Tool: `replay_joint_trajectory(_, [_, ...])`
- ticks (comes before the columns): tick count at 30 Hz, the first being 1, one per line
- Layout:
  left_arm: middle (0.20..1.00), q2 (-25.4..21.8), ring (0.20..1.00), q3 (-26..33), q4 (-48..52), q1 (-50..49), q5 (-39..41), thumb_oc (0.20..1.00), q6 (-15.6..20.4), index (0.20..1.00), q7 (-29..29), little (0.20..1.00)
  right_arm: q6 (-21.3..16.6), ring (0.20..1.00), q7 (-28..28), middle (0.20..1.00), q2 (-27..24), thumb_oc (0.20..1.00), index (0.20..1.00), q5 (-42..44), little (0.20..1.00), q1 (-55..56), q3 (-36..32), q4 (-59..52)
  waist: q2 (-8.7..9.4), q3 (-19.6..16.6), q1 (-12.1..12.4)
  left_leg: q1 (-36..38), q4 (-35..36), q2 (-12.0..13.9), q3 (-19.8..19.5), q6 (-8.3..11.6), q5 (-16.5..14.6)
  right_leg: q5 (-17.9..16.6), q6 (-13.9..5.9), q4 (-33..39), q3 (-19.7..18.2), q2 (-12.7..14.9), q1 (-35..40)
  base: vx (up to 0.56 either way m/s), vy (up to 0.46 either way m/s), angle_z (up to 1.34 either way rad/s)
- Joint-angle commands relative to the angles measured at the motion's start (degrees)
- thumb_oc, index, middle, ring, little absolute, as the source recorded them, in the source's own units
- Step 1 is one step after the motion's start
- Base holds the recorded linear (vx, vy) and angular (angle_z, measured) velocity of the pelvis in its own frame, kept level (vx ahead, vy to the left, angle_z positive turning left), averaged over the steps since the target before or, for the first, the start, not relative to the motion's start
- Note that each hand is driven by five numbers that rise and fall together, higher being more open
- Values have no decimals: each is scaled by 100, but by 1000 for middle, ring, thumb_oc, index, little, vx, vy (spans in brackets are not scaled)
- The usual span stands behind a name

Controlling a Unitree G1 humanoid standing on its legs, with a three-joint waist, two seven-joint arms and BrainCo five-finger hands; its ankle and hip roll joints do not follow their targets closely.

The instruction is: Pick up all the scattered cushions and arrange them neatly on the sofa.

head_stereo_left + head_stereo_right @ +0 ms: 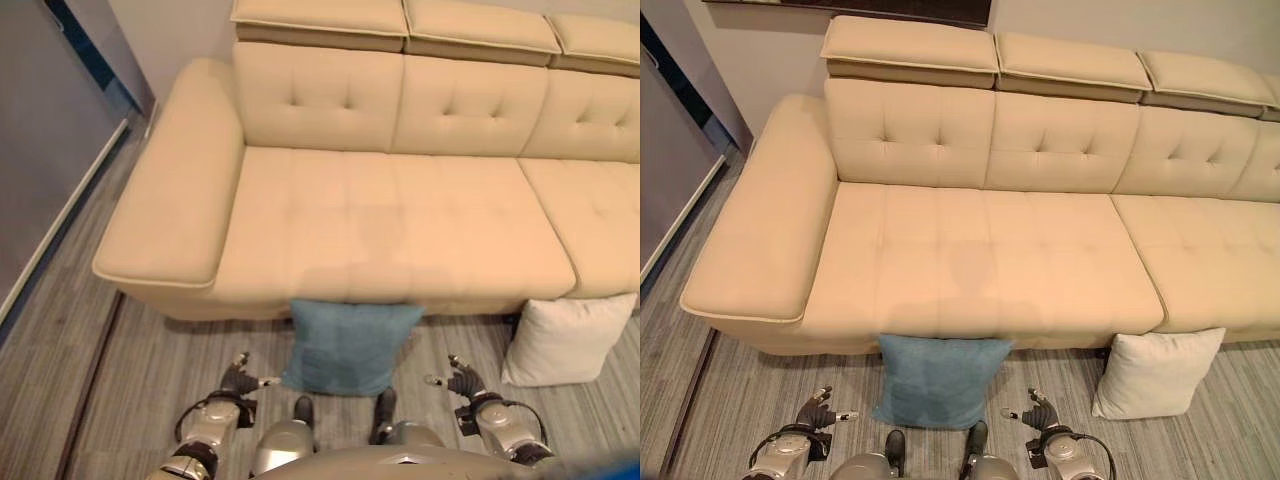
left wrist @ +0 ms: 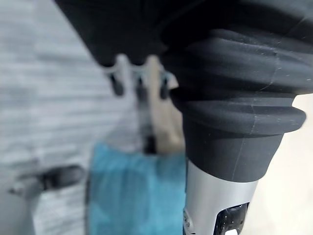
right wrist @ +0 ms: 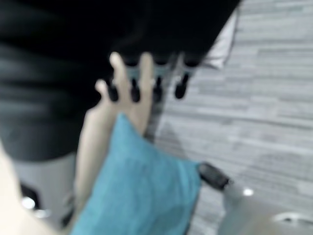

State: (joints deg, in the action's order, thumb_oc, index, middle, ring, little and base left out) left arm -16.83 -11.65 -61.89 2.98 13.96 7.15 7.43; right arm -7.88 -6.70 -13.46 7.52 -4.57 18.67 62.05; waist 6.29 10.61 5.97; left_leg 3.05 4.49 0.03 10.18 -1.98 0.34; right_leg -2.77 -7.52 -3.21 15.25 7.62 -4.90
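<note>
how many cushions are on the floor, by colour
blue cushion: 1
white cushion: 1
total: 2, both leaning against the front of the sofa

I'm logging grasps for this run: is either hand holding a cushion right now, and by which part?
Nothing is held. The left hand and right hand hang open on either side of the blue cushion, apart from it. The white cushion leans untouched against the sofa.
</note>
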Motion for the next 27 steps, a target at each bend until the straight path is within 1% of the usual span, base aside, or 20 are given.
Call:
replay_joint_trajectory(1, [1000, 80, 1000, 47, -75, 150, -128, 1000, 123, 1000, -12, 1000, -139, 1000, -15, 1000, -164, 1000, 1000, -27, 1000, -265, 138, -131, -82, 66, 106, -128, -257, -234, -674, 133, -138, 113, -64, 20, -37, -270, 507, 58, -27, -23])
replay_joint_trajectory(3, [1000, 105, 1000, 56, -76, 124, -113, 1000, 116, 1000, -21, 1000, -141, 1000, -18, 1000, -175, 1000, 1000, -14, 1000, -243, 131, -103, -88, 43, 104, -90, -234, -229, -698, 142, -132, 135, -32, 93, -64, -315, 566, 50, -31, -5])
replay_joint_trajectory(5, [1000, 174, 1000, 58, -128, 67, -131, 1000, 91, 1000, -38, 1000, -133, 1000, -13, 1000, -189, 1000, 1000, 19, 1000, -208, 122, -128, -108, 6, 116, 16, -155, -204, -697, 171, -115, 133, -4, 249, 27, -342, 688, 45, -57, 13])
replay_joint_trajectory(9, [1000, 214, 1000, -10, -111, 106, -176, 1000, 70, 1000, -22, 1000, -146, 1000, -7, 1000, -208, 1000, 1000, 52, 1000, -144, 126, -157, -135, 46, 29, -22, -175, -201, -849, 232, -54, 226, 82, 338, -45, -425, 732, -4, -53, 7])
replay_joint_trajectory(10, [1000, 227, 1000, -71, -109, 162, -206, 1000, 74, 1000, -21, 1000, -146, 1000, -20, 1000, -240, 1000, 1000, 72, 1000, -127, 93, -134, -141, 84, -13, -139, -355, -218, -862, 292, -66, 224, 116, 366, -61, -423, 723, -71, -51, 25])
replay_joint_trajectory(12, [1000, 243, 1000, -178, 7, 243, -220, 1000, 91, 1000, -57, 1000, -158, 1000, -31, 1000, -320, 1000, 1000, 113, 1000, -138, 66, -129, -100, 213, -46, -490, -1004, -250, -932, 492, -170, 185, 158, 383, 18, -354, 671, -98, -51, 51])
replay_joint_trajectory(13, [1000, 244, 1000, -178, 7, 245, -220, 1000, 90, 1000, -57, 1000, -159, 1000, -30, 1000, -320, 1000, 1000, 113, 1000, -140, 65, -127, -102, 207, -55, -513, -1032, -248, -940, 493, -183, 185, 159, 382, 27, -356, 663, -90, -53, 81])
replay_joint_trajectory(14, [1000, 222, 1000, -209, 72, 292, -182, 1000, 111, 1000, -62, 1000, -174, 1000, -47, 1000, -345, 1000, 1000, 126, 1000, -197, 94, -100, -70, 286, 15, -605, -1355, -286, -1187, 586, -208, 166, 199, 377, 7, -362, 647, -60, -33, 57])
replay_joint_trajectory(15, [1000, 225, 1000, -235, 103, 327, -137, 1000, 120, 1000, -61, 1000, -186, 1000, -59, 1000, -363, 1000, 1000, 154, 1000, -237, 110, -72, -52, 315, 81, -631, -1462, -303, -1407, 608, -224, 168, 214, 360, -34, -379, 634, -68, 20, 25])
replay_joint_trajectory(16, [1000, 250, 1000, -250, 101, 314, -48, 1000, 94, 1000, -40, 1000, -178, 1000, -69, 1000, -383, 1000, 1000, 202, 1000, -230, 82, -88, -19, 278, 34, -591, -1281, 2, -1315, 592, -268, 153, 179, 391, -15, -312, 662, -25, 91, -9])
replay_joint_trajectory(17, [1000, 261, 1000, -257, 115, 278, -25, 1000, 96, 1000, -46, 1000, -174, 1000, -60, 1000, -388, 1000, 1000, 227, 1000, -213, 66, -105, -25, 231, 21, -531, -1127, 145, -1270, 601, -236, 148, 158, 431, -1, -289, 685, 3, 146, -7])
replay_joint_trajectory(18, [1000, 276, 1000, -257, 78, 278, -26, 1000, 93, 1000, -44, 1000, -165, 1000, -56, 1000, -382, 1000, 1000, 243, 1000, -203, 64, -115, -28, 187, 27, -525, -1019, 217, -1370, 623, -176, 139, 141, 457, -6, -277, 689, 13, 93, -2])
replay_joint_trajectory(19, [1000, 276, 1000, -257, 77, 277, -26, 1000, 94, 1000, -44, 1000, -164, 1000, -56, 1000, -382, 1000, 1000, 243, 1000, -201, 65, -116, -28, 187, 27, -519, -1009, 218, -1370, 624, -171, 139, 142, 458, -5, -278, 692, 35, 154, -2])
replay_joint_trajectory(20, [1000, 291, 1000, -259, 54, 272, 0, 1000, 85, 1000, -16, 1000, -148, 1000, -56, 1000, -368, 1000, 1000, 247, 1000, -190, 70, -88, -59, 115, 37, -493, -807, 263, -1658, 644, -95, 138, 127, 454, -34, -258, 682, 41, 168, -15])
replay_joint_trajectory(21, [1000, 296, 1000, -267, 13, 274, 5, 1000, 72, 1000, -18, 1000, -143, 1000, -50, 1000, -360, 1000, 1000, 253, 1000, -180, 62, -91, -80, 89, 19, -431, -687, 236, -1762, 631, -93, 135, 123, 450, -70, -244, 691, 40, 169, -18])
replay_joint_trajectory(22, [1000, 296, 1000, -267, 13, 274, 5, 1000, 72, 1000, -18, 1000, -143, 1000, -50, 1000, -360, 1000, 1000, 253, 1000, -180, 62, -91, -80, 90, 19, -430, -686, 236, -1762, 631, -93, 135, 123, 450, -70, -244, 692, 26, 249, -28])
replay_joint_trajectory(23, [1000, 328, 1000, -286, -46, 304, 9, 1000, 59, 1000, -32, 1000, -125, 1000, -50, 1000, -352, 1000, 1000, 247, 1000, -133, -13, -53, -120, 41, -89, -330, -505, 209, -1672, 588, -90, 78, 52, 413, -58, -106, 693, -2, 277, -23])
replay_joint_trajectory(25, [1000, 303, 1000, -320, -5, 304, -25, 1000, 84, 1000, -37, 1000, -109, 1000, -64, 1000, -351, 1000, 1000, 233, 1000, -171, -1, -83, -118, 63, -68, -257, -477, 77, -1703, 497, -134, -44, -24, 340, -180, 18, 610, -20, 331, -21])
replay_joint_trajectory(26, [1000, 283, 1000, -317, 0, 302, -38, 1000, 93, 1000, -39, 1000, -99, 1000, -47, 1000, -336, 1000, 1000, 207, 1000, -173, 3, -96, -115, 72, -64, -227, -440, 24, -1641, 449, -153, -94, -65, 310, -229, 85, 572, -19, 189, -15])
replay_joint_trajectory(27, [1000, 283, 1000, -317, 0, 302, -38, 1000, 93, 1000, -39, 1000, -99, 1000, -47, 1000, -336, 1000, 1000, 207, 1000, -173, 3, -96, -115, 72, -63, -227, -440, 25, -1640, 448, -153, -94, -65, 310, -230, 85, 572, -36, 192, -17])
